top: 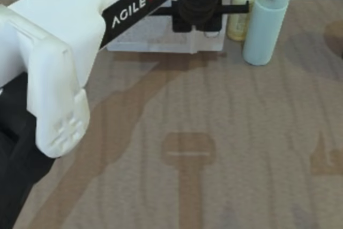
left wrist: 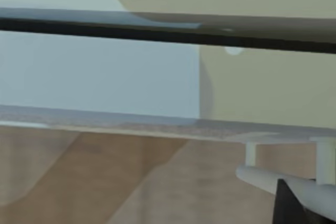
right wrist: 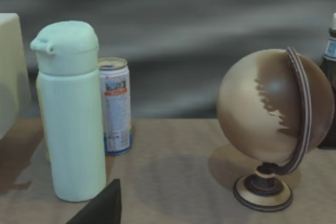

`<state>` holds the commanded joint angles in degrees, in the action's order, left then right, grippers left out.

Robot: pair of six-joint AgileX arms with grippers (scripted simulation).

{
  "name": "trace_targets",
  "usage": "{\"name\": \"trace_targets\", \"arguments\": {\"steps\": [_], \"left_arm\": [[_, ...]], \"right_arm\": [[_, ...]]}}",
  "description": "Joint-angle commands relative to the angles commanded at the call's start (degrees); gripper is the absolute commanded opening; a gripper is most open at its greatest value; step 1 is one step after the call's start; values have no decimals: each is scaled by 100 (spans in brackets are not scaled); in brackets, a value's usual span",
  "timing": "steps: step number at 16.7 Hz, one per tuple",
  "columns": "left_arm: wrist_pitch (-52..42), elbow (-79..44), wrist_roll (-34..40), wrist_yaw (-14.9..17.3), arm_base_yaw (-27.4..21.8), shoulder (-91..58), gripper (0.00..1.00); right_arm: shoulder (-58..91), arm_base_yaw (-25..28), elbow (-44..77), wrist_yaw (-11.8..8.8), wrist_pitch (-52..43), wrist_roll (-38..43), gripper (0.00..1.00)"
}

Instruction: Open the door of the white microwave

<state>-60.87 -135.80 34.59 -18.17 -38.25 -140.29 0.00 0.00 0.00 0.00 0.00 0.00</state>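
The white microwave [top: 161, 40] stands at the table's far edge, left of centre, largely covered by my left arm. My left gripper [top: 198, 24] hangs over its right front corner. In the left wrist view a thin white handle [left wrist: 262, 178] stands off the door's pale edge [left wrist: 157, 127] on two short posts, and my left gripper [left wrist: 294, 205] lies right against that handle. Whether the door is ajar I cannot tell. My right gripper [right wrist: 100, 208] is parked off to the right, outside the top view.
A pale green bottle [top: 267, 20] and a yellowish bottle [top: 240, 17] stand just right of the microwave. The right wrist view also shows a drink can [right wrist: 115, 106], a brown globe [right wrist: 273, 114] and a dark bottle [right wrist: 329, 82] behind it.
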Motion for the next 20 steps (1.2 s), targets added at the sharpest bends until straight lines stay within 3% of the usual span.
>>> {"name": "trace_targets", "arguments": {"steps": [20], "left_arm": [[283, 500, -164, 74, -2, 279, 0]], "right_arm": [[0, 0, 0, 0, 0, 0, 100]]}}
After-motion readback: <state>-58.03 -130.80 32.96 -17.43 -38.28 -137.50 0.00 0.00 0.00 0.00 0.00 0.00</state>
